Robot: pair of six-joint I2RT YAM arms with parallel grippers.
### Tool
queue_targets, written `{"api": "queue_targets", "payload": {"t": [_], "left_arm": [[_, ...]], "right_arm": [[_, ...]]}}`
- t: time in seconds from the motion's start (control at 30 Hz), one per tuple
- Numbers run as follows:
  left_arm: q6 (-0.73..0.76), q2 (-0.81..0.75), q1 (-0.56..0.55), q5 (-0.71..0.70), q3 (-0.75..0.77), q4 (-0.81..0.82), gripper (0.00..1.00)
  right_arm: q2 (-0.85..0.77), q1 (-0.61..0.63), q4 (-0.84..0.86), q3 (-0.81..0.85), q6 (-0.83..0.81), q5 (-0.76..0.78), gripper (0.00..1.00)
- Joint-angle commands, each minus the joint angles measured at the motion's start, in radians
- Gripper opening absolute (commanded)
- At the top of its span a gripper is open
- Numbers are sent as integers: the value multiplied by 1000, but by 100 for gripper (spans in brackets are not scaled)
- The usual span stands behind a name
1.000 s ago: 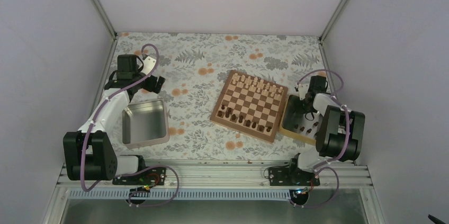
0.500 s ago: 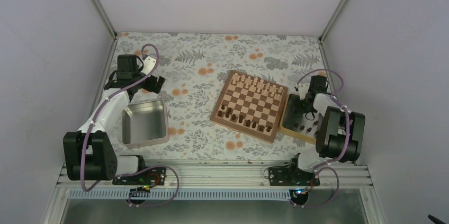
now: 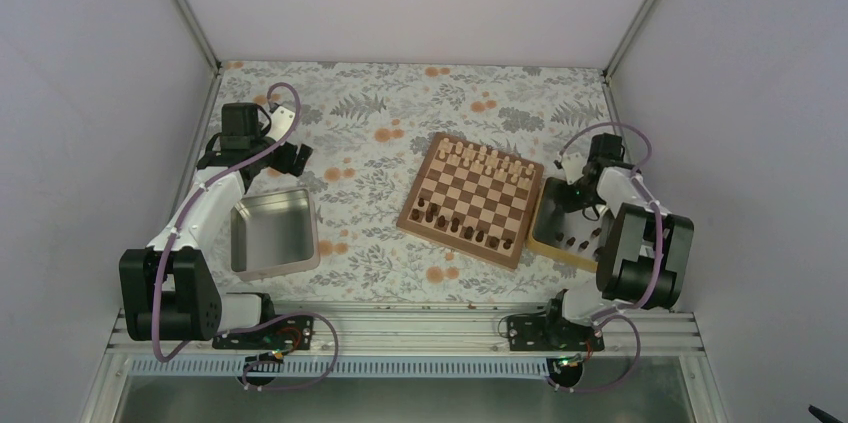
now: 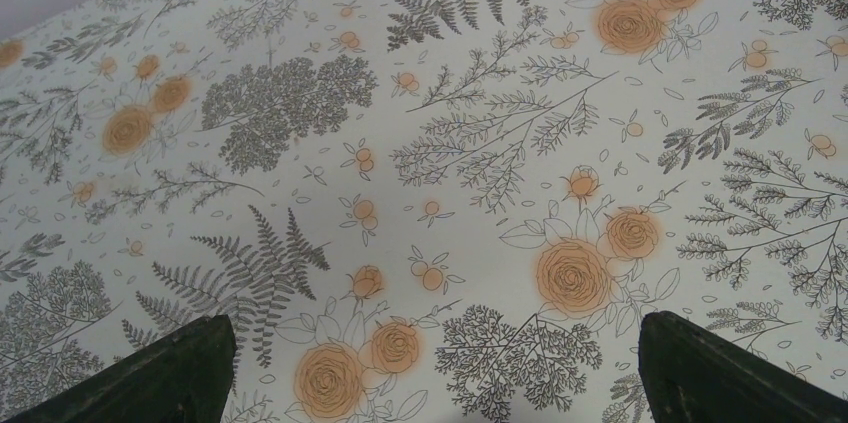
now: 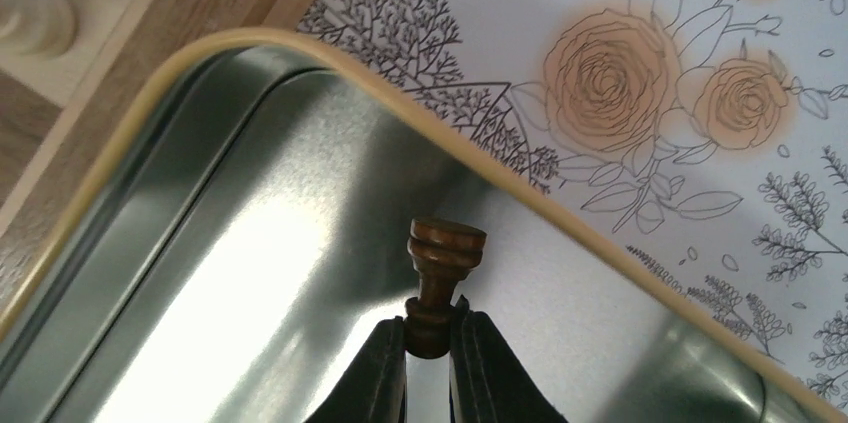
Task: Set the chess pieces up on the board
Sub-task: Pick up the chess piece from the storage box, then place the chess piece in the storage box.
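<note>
The right hand (image 5: 428,341) is pinched shut on the stem of a dark chess piece (image 5: 444,253). It holds the piece over the shiny floor of the light-rimmed tray (image 3: 550,233), which sits just right of the board (image 3: 470,193) and has a few more dark pieces (image 3: 577,240) lying in it. On the board, dark chessmen (image 3: 466,233) stand along the near edge and cream pieces (image 3: 484,157) along the far one, while the left hand (image 4: 432,343) hangs with its fingers spread wide over the flowered counter (image 4: 480,143), near the grey tin (image 3: 272,233).
</note>
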Motion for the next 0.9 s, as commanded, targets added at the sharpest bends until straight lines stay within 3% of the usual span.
{"api": "queue_targets", "payload": {"t": [0.0,0.33,0.6,0.87], "left_arm": [[0,-10,5,16,7,12,100],[4,-11,5,31,13,5,100],[7,-27,4,35,16,-2,100],[9,-34,4,36,17,-9,100]], "right_arm": [[-41,-9,-115,40,-38,-30,4],[-156,6,-365,167,-187,46,5],[-84,72,-599,350,-317,97,6],[-23,110,-670,399,-349,247,7]]}}
